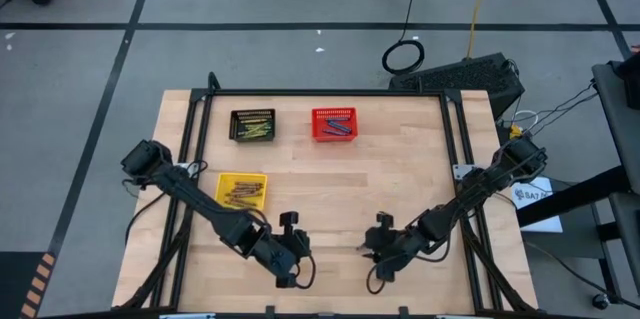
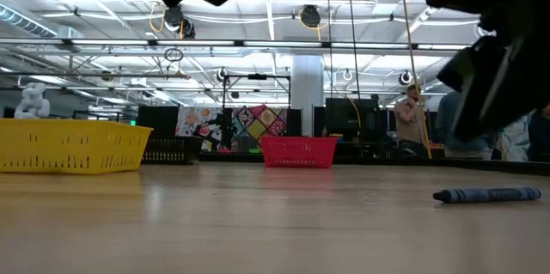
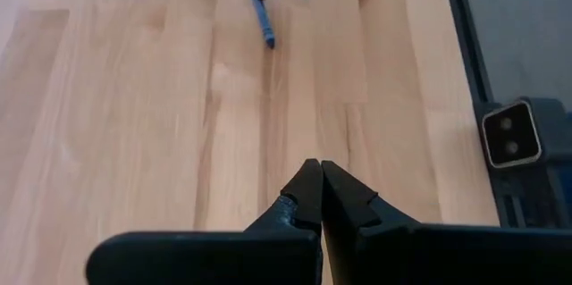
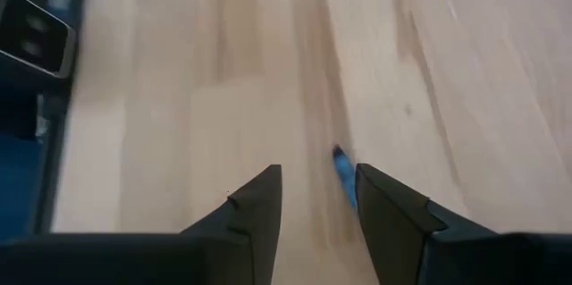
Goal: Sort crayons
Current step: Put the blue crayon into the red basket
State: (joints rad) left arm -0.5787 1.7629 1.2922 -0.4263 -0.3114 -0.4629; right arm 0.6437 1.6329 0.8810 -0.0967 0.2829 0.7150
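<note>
The right tool [image 4: 313,200], fingers partly open, hovers over the last loose thin blue wax crayon [image 4: 344,176] on the pale wooden surface [image 1: 330,189]; next, lower and pinch; left tool [image 3: 315,197] waits closed

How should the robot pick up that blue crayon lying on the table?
Grip the blue crayon around its middle, coming straight down from above. It lies flat on the bare wooden table, so the open right gripper should straddle its thin body across the width.
</note>
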